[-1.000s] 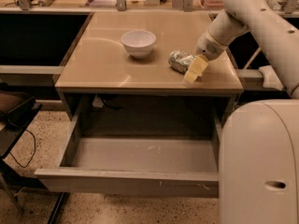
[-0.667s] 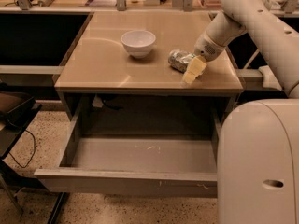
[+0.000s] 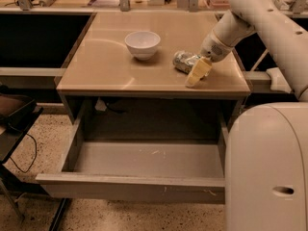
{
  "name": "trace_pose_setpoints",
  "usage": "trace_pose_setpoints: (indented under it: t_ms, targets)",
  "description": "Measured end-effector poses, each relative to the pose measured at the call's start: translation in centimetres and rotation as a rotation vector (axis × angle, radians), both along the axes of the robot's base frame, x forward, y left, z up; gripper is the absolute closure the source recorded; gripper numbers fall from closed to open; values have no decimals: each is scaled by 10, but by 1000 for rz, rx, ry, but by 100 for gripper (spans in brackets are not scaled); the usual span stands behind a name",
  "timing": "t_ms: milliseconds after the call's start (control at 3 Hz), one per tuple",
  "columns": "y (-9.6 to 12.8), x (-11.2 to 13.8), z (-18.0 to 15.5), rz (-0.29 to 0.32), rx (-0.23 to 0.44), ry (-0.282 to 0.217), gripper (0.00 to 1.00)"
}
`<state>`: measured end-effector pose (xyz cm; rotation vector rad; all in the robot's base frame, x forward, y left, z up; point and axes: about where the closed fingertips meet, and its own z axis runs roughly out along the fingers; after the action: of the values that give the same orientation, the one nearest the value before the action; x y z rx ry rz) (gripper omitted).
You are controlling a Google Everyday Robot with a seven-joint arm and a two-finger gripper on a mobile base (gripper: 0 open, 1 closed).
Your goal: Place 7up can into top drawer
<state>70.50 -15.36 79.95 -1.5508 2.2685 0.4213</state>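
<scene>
The 7up can (image 3: 182, 61) is a dented silvery can lying on its side on the tan table top (image 3: 110, 66), right of centre. My gripper (image 3: 196, 74) is down at the can's right end, touching or nearly touching it, with its pale yellow tip just in front of the can. The white arm reaches in from the upper right. The top drawer (image 3: 130, 189) is pulled fully open below the table. Its grey floor is bare apart from a few pale scuffs.
A white bowl (image 3: 142, 44) stands on the table left of the can. The robot's white body (image 3: 269, 172) fills the lower right and covers the drawer's right end. A dark recess lies left of the table, and a black stand with cables is at the lower left.
</scene>
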Motion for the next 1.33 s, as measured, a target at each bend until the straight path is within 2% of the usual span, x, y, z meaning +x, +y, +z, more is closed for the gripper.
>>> trace_pose_setpoints:
  t_ms: [667, 1000, 1333]
  targets:
    - [0, 0, 9, 0, 0, 0, 89]
    - [0, 0, 13, 0, 0, 0, 100]
    - [-4, -10, 16, -17, 3, 0, 100]
